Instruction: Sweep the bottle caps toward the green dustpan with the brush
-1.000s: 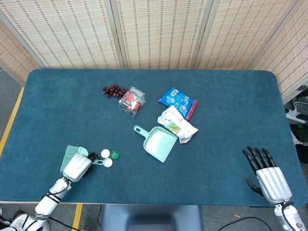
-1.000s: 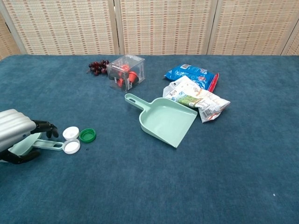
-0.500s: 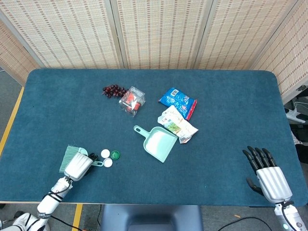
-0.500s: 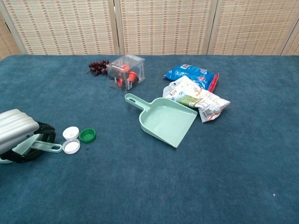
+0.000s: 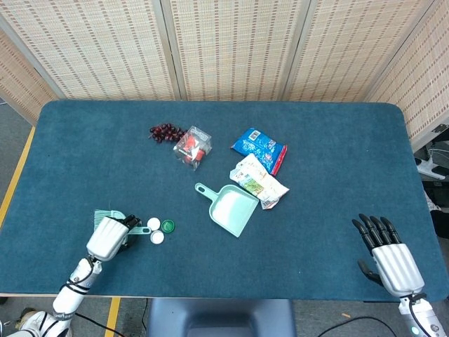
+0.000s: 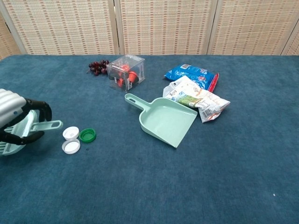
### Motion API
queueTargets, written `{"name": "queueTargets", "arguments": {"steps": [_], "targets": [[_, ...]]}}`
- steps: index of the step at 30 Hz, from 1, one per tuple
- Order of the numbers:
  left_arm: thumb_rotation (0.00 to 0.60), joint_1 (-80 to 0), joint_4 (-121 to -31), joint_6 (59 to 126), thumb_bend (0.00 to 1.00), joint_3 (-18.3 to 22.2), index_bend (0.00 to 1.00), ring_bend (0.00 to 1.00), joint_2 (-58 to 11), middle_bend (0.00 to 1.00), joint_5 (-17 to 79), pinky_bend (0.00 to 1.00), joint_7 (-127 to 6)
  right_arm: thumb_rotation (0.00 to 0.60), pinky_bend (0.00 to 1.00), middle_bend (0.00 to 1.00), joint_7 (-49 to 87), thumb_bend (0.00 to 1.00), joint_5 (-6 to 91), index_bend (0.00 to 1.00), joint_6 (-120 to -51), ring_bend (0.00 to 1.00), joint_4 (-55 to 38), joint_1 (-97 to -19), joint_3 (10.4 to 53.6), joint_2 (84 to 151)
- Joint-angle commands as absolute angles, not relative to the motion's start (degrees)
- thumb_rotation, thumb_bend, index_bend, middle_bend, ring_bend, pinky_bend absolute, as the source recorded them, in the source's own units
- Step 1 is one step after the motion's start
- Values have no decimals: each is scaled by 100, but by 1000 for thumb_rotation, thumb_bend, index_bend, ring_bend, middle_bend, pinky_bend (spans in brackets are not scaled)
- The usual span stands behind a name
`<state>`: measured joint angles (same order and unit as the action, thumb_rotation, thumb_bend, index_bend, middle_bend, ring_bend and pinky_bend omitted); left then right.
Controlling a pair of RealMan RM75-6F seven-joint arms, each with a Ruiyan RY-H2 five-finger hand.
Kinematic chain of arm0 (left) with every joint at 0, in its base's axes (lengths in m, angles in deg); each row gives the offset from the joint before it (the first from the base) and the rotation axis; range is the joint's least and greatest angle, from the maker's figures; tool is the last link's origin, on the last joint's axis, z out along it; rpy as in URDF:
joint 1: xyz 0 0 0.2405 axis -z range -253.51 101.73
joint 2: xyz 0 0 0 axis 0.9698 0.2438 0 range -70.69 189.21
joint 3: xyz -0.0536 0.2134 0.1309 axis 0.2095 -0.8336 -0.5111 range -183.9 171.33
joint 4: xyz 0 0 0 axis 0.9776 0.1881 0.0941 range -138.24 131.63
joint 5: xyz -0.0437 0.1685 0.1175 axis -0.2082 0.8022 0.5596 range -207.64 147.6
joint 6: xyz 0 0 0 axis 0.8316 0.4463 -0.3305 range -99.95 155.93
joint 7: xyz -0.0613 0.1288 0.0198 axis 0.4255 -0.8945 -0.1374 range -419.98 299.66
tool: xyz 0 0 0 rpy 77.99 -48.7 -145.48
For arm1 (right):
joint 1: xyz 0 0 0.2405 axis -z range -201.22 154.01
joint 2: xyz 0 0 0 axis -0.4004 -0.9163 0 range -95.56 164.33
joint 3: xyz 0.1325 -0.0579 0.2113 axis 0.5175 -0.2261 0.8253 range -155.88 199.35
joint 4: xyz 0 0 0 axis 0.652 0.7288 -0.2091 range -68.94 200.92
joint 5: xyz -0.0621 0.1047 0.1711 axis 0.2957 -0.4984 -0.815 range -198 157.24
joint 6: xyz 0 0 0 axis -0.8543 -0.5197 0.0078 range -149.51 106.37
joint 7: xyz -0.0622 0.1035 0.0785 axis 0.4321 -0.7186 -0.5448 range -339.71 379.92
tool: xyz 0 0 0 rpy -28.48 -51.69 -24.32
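green plastic brush (image 6: 29,128) is grasped in the left hand (image 6: 16,122), handle end toward the bottle caps (image 6: 74,139), which lie between brush and green dustpan (image 6: 166,121), suiting a rightward sweep. right hand (image 5: 388,254) rests released, fingers apart.

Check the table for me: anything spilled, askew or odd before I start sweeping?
Nothing is spilled or damaged. The three bottle caps lie loose left of the green dustpan. The left hand holds the brush beside them, handle end pointing toward the caps.
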<state>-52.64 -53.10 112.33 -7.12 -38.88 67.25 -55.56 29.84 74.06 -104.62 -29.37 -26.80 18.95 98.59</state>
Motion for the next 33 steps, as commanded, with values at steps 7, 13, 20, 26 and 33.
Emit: {"name": "queueTargets", "arguments": {"steps": [7, 13, 20, 26, 33], "targets": [[600, -5177, -5385, 11782, 671, 157, 758, 820, -4017, 868, 5968, 918, -330, 600, 0, 0, 3003, 276, 7419, 0, -10440, 0, -2969, -2682, 1872, 9841], [600, -5134, -4906, 11537, 672, 62, 759, 820, -4223, 868, 5930, 917, 74, 600, 0, 0, 3028, 276, 7446, 0, -10422, 0, -3003, -2683, 1845, 9835], [600, -5072, -4417, 11481, 668, -112, 758, 821, -4587, 867, 6056, 917, 180, 600, 0, 0, 2949, 276, 7560, 0, -10523, 0, -2964, -2667, 1832, 9844], [600, -5027, -4042, 11433, 666, -208, 759, 820, -4855, 867, 6105, 917, 326, 600, 0, 0, 2900, 275, 7575, 0, -10601, 0, -2977, -2642, 1844, 9810], [600, -4945, -3662, 11452, 661, -343, 759, 820, -5227, 866, 6225, 917, 326, 600, 0, 0, 2885, 275, 7597, 0, -10613, 0, -3004, -2632, 1830, 9783]]}}
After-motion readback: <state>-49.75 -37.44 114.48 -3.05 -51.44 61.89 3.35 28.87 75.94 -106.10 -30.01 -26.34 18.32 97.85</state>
